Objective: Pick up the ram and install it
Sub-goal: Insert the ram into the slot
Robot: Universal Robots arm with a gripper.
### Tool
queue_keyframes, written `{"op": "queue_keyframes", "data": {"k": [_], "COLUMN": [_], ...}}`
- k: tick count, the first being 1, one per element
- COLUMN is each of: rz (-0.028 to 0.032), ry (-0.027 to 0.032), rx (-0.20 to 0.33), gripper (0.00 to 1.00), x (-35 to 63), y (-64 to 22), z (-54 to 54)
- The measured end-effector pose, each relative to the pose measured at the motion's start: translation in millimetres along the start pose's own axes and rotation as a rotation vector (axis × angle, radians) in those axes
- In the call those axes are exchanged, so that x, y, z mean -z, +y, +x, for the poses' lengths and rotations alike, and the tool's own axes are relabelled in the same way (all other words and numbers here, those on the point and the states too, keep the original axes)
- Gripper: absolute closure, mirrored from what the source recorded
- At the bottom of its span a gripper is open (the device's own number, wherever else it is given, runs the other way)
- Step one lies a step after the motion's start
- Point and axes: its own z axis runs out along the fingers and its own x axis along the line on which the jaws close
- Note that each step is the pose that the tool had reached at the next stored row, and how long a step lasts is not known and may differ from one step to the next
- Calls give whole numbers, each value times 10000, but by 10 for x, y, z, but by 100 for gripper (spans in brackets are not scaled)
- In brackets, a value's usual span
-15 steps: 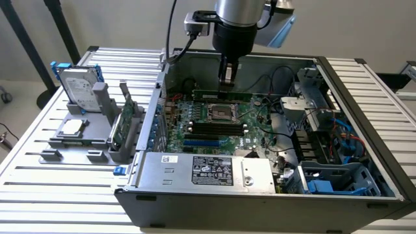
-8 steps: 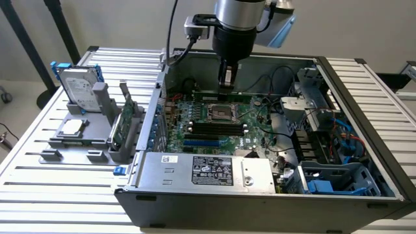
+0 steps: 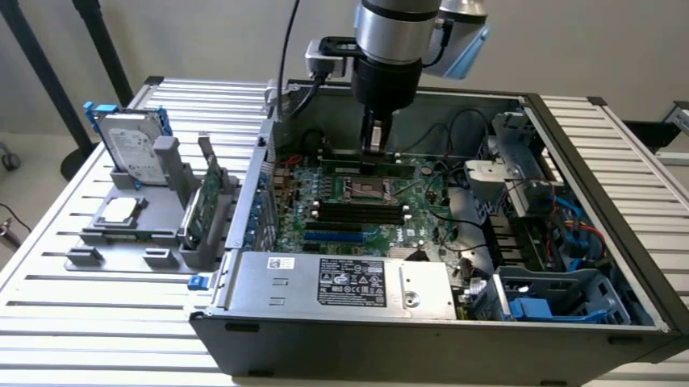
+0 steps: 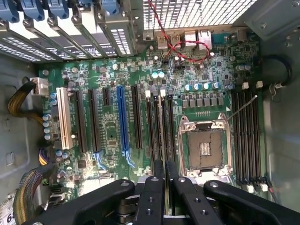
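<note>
Slats of the counter (image 3: 64,322) carry an open computer case (image 3: 603,161), lying on its side with the motherboard (image 3: 431,201) facing up. The arm reaches down into it, and the claw (image 3: 373,145) is closed on the ram (image 3: 356,167), gripping the thin green stick by its upper edge near the middle. The ram hangs level and low over the board, just beside the CPU socket (image 3: 361,191) on the side toward the power supply (image 3: 344,282). Its lower edge does not touch a slot yet.

From the wrist view the claw (image 4: 165,187) shows its two black fingers (image 4: 153,199) drawn close together, with the ram (image 4: 162,126) seen edge-on as a narrow strip between them. It runs in line with the black memory slots beside the CPU socket (image 4: 205,147). Another bank of slots (image 4: 246,140) sits on the socket's other side, and a blue expansion slot (image 4: 123,119) lies further off.

On the exterior view's left, close beside the case, a grey holder (image 3: 119,234) keeps a silver hard drive (image 3: 135,145) with blue rails and a green expansion card (image 3: 206,197) upright
</note>
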Motion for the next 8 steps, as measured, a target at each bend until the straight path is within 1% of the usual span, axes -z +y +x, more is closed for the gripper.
{"op": "queue_keyframes", "data": {"k": [4, 8], "rz": [2, 3], "ry": [-4, -4], "rx": [-115, -122], "gripper": [86, 86], "x": [-72, -145], "y": [-3, -6], "z": [2, 3]}}
